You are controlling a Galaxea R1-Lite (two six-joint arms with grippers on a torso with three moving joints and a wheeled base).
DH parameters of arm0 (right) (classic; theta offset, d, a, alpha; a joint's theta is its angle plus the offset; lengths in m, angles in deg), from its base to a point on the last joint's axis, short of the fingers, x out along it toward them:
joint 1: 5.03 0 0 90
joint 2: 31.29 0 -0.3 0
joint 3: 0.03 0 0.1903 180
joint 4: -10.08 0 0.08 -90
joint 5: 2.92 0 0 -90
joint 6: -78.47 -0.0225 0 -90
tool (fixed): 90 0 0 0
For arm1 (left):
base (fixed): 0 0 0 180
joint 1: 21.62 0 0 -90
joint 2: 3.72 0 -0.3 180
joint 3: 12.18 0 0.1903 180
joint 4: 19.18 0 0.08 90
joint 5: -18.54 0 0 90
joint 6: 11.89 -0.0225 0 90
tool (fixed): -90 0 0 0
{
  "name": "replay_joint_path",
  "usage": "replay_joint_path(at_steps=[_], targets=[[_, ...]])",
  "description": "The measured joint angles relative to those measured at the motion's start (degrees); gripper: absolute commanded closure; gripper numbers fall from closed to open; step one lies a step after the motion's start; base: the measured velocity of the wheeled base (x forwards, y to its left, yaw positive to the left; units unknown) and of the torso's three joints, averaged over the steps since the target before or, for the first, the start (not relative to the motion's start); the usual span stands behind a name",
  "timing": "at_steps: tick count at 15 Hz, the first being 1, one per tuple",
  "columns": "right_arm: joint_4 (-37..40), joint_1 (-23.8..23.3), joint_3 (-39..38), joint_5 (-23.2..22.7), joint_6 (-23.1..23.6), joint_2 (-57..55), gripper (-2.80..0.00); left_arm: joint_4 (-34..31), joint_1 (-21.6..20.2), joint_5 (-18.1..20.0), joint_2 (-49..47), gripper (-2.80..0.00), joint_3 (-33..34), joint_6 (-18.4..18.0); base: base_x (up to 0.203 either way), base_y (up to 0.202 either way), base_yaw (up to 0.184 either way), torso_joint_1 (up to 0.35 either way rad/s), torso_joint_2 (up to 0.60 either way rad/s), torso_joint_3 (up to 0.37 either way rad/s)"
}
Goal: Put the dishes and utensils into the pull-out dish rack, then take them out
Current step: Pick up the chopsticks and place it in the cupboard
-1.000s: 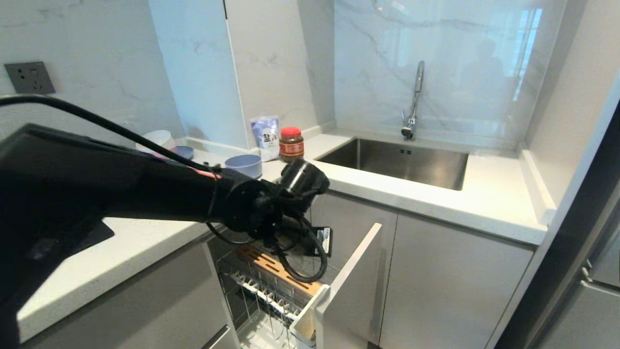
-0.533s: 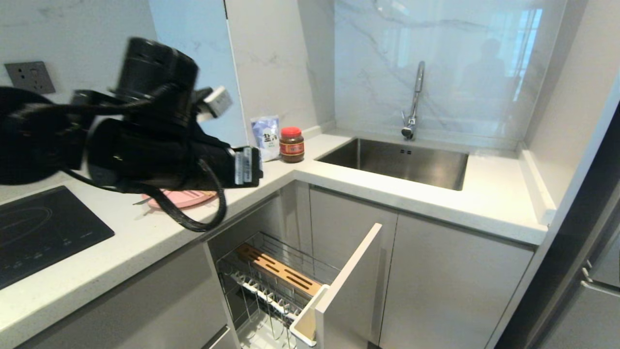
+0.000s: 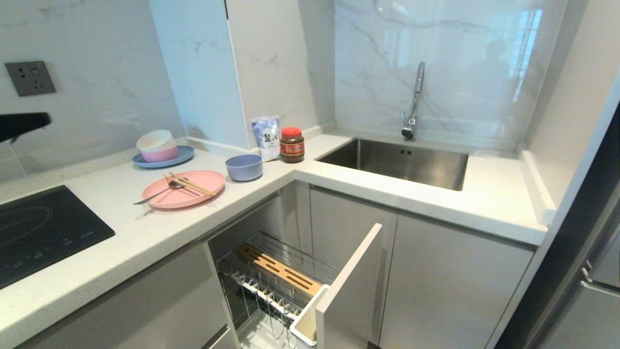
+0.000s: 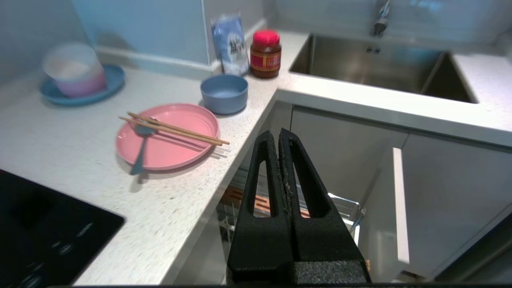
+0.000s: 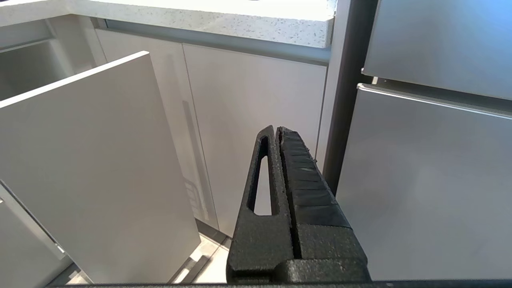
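Observation:
The pink plate [image 3: 186,194] [image 4: 172,150] lies on the counter with the chopsticks [image 3: 191,184] [image 4: 176,130] and the spoon [image 3: 156,194] [image 4: 139,154] across it. Just right of it stands the blue-grey bowl [image 3: 243,166] [image 4: 224,93]. Below the counter the dish rack [image 3: 261,291] [image 4: 340,202] is pulled out, holding no dishes, its wooden board [image 3: 278,269] showing. My left gripper [image 4: 279,133] is shut on nothing, high over the counter's edge and apart from the plate. Only a black piece of the left arm [image 3: 19,125] shows at the head view's left edge. My right gripper [image 5: 277,130] is shut and parked low before the cabinets.
Cream and pink bowls on a blue plate [image 3: 157,145] stand at the back left. A bag [image 3: 265,137] and a red-lidded jar [image 3: 292,144] sit by the sink [image 3: 402,162]. A black hob [image 3: 38,232] lies front left. The rack's front panel [image 3: 351,286] juts into the aisle.
My left arm has swung up from over the rack and away to the left, leaving the head view almost wholly. The plate, utensils and bowl it covered now show.

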Motion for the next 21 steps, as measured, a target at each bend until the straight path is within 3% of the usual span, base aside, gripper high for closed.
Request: replay_joint_path(at_steps=[2, 4, 8, 11, 16, 18, 21], targets=[[0.02, 0.04, 0.0, 0.02, 0.02, 0.0, 0.0, 0.41, -3.94, 3.64, 9.66, 0.0, 6.95, -1.02, 0.0, 0.0, 0.0, 0.0, 0.0, 0.0], [0.02, 0.0, 0.0, 0.02, 0.0, 0.0, 0.0, 0.67, -6.13, 4.78, 19.47, 0.0, 14.4, -1.4, 0.0, 0.0, 0.0, 0.0, 0.0, 0.0], [0.02, -0.02, 0.0, 0.0, 0.0, 0.0, 0.0, 1.54, -8.68, 4.78, 38.82, 0.0, 31.39, -1.36, 0.0, 0.0, 0.0, 0.0, 0.0, 0.0], [0.02, 0.01, 0.0, 0.0, 0.0, 0.0, 0.0, 7.28, -9.65, 3.79, 49.82, 0.0, 43.41, -0.33, 0.0, 0.0, 0.0, 0.0, 0.0, 0.0], [0.02, -0.02, 0.0, 0.02, 0.0, 0.0, 0.0, 20.67, -10.01, 0.52, 55.01, 0.0, 60.72, -0.88, 0.0, 0.0, 0.0, 0.0, 0.0, 0.0], [0.02, 0.0, 0.0, 0.02, 0.0, 0.0, 0.0, 20.18, -10.01, -0.42, 55.43, 0.0, 63.55, -0.68, 0.0, 0.0, 0.0, 0.0, 0.0, 0.0], [0.02, -0.02, 0.0, 0.02, 0.0, 0.0, 0.0, 16.81, -10.03, 1.19, 55.56, 0.0, 64.36, 0.59, 0.0, 0.0, 0.0, 0.0, 0.0, 0.0]])
